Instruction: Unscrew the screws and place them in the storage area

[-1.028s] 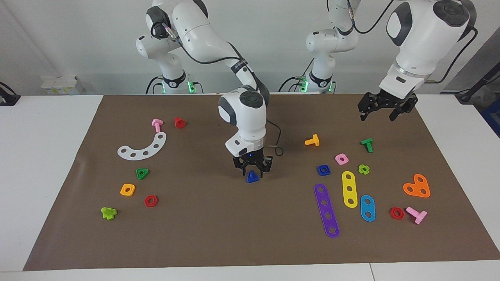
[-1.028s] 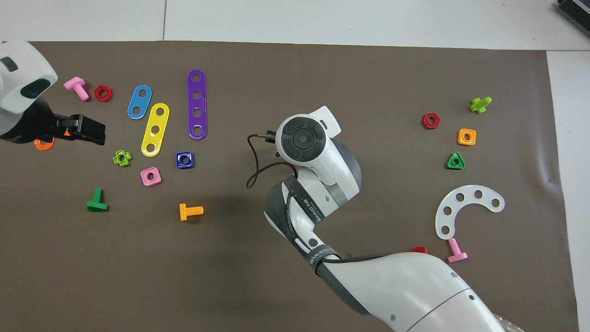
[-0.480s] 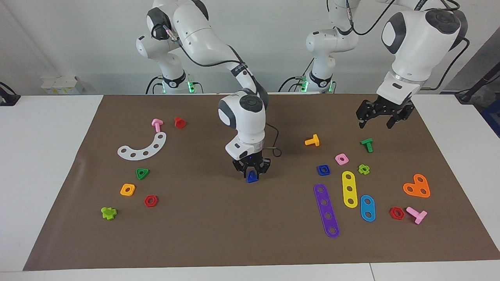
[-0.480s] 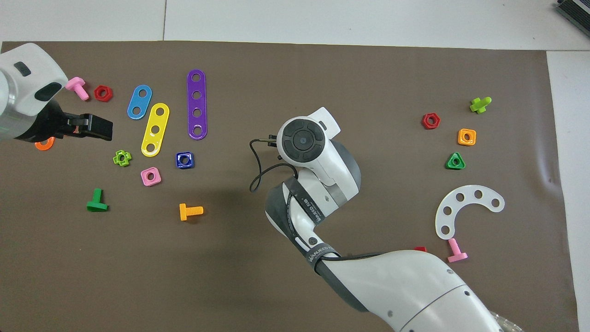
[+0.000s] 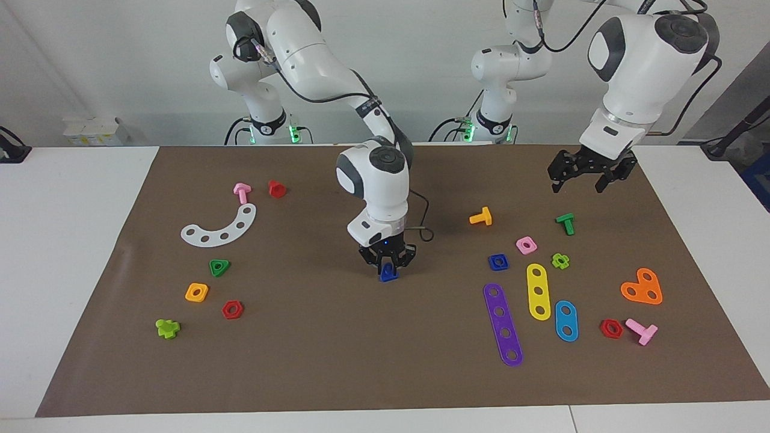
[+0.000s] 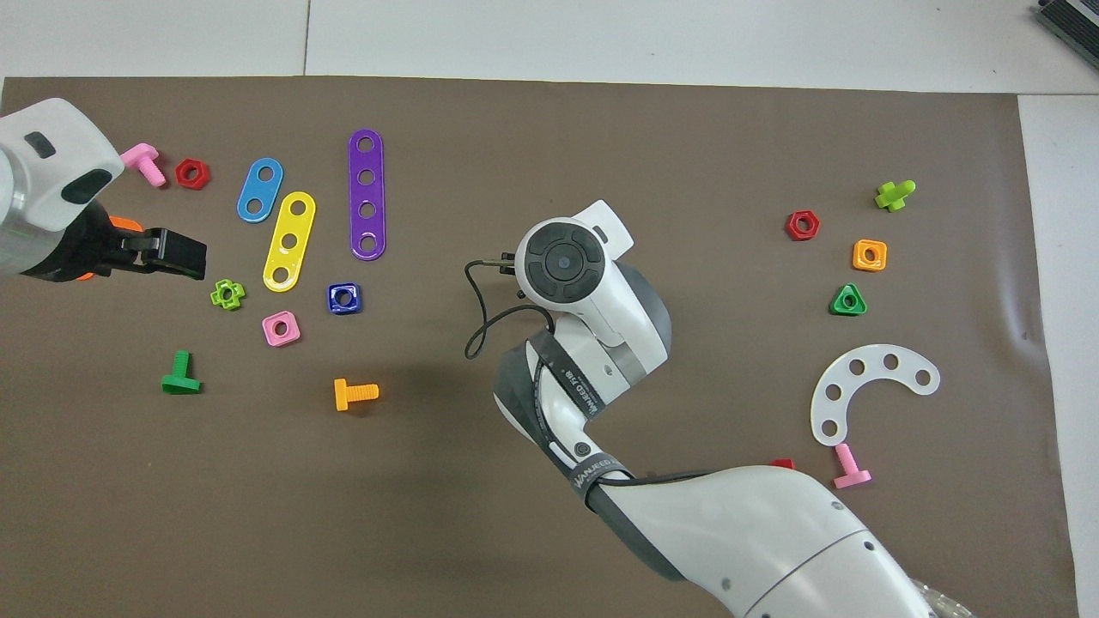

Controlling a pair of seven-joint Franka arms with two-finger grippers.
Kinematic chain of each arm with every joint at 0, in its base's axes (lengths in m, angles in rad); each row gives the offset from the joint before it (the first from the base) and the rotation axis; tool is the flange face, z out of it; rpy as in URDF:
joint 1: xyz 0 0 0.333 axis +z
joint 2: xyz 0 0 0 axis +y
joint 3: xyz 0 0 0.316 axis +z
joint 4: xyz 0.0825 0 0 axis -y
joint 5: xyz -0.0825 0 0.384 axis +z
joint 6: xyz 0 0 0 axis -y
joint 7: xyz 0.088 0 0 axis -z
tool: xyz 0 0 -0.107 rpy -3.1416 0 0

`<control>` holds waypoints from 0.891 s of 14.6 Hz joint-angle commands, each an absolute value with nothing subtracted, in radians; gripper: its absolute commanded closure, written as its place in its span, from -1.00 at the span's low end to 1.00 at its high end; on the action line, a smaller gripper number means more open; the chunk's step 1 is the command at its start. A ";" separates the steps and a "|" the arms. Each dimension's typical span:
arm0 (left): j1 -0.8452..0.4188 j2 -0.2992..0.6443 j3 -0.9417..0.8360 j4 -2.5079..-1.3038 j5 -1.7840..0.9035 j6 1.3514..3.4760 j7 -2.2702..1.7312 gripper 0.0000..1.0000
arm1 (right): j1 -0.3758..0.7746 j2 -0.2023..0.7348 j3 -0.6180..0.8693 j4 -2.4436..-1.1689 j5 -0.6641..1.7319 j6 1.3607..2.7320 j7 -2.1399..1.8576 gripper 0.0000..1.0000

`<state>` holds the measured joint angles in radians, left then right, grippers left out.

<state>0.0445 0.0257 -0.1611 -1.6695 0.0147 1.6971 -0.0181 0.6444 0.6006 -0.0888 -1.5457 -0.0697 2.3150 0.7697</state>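
Note:
The dark-blue triangular-headed bolt (image 5: 388,275) lies on the brown mat (image 5: 337,361) near the table's middle. My right gripper (image 5: 388,267) stands straight down on it with its fingers closed around it. In the overhead view the right arm's wrist (image 6: 562,257) hides the bolt. The dark-blue square nut (image 5: 498,261) lies flat toward the left arm's end, beside a pink square nut (image 5: 526,245); the blue nut also shows in the overhead view (image 6: 344,298). My left gripper (image 5: 586,175) hangs open and empty in the air over the mat, above a lime-green nut (image 5: 565,223).
Purple (image 5: 503,325), yellow (image 5: 538,291) and blue (image 5: 566,320) strips, an orange heart plate (image 5: 642,287) and loose bolts and nuts lie toward the left arm's end. A white curved strip (image 5: 219,227) and a green triangular nut (image 5: 219,267) lie toward the right arm's end.
My right gripper has come down over the blue bolt and its fingers have closed in on it. My left gripper has hardly moved.

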 commanded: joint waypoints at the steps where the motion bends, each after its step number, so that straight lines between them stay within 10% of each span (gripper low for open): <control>1: 0.046 -0.006 -0.158 -1.694 -0.002 1.667 -0.023 -1.00 | 0.638 0.598 -0.084 -1.555 -0.067 2.329 0.749 0.23; 13: 0.048 0.110 -0.149 -1.421 -0.005 1.470 -0.023 -1.00 | 0.637 0.598 -0.078 -1.555 -0.063 2.330 0.712 0.41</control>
<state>0.0447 0.0512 -0.1531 -1.5194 0.0139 1.5275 -0.0181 0.6464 0.6006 -0.0857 -1.5462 -0.0693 2.3150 0.7482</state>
